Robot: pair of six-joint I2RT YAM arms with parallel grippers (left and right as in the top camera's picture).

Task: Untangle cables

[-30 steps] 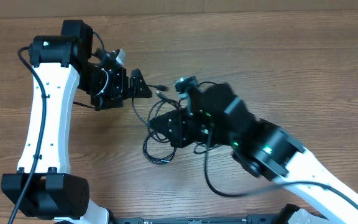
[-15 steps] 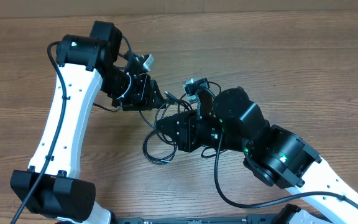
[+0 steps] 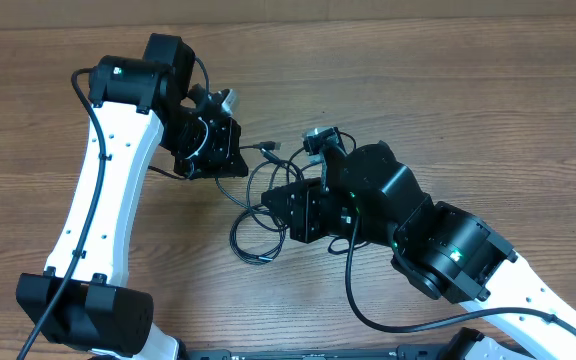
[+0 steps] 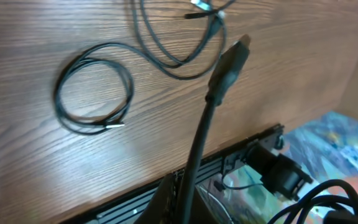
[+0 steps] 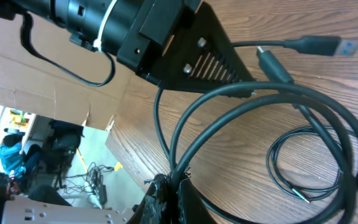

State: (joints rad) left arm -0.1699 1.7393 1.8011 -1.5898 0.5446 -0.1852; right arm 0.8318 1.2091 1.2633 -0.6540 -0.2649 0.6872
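Note:
In the overhead view a bunch of black cables loops between my two grippers. My left gripper is shut on one thicker cable just behind its plug, which sticks out past the fingers above the wood. My right gripper is shut on looped strands of the cables at the tangle's right side. In the right wrist view, a blue-tipped plug lies beyond the left gripper. A thin coiled cord with a silver tip lies flat on the table, also seen as the thin coil.
The wooden table runs to a front rail below the left gripper. Each arm's own black wiring trails over the wood. A cardboard wall stands behind the table.
The left gripper reached right to the tangle, closed on a cable near its plug, and has drawn back slightly left. The right gripper stayed shut on the loops.

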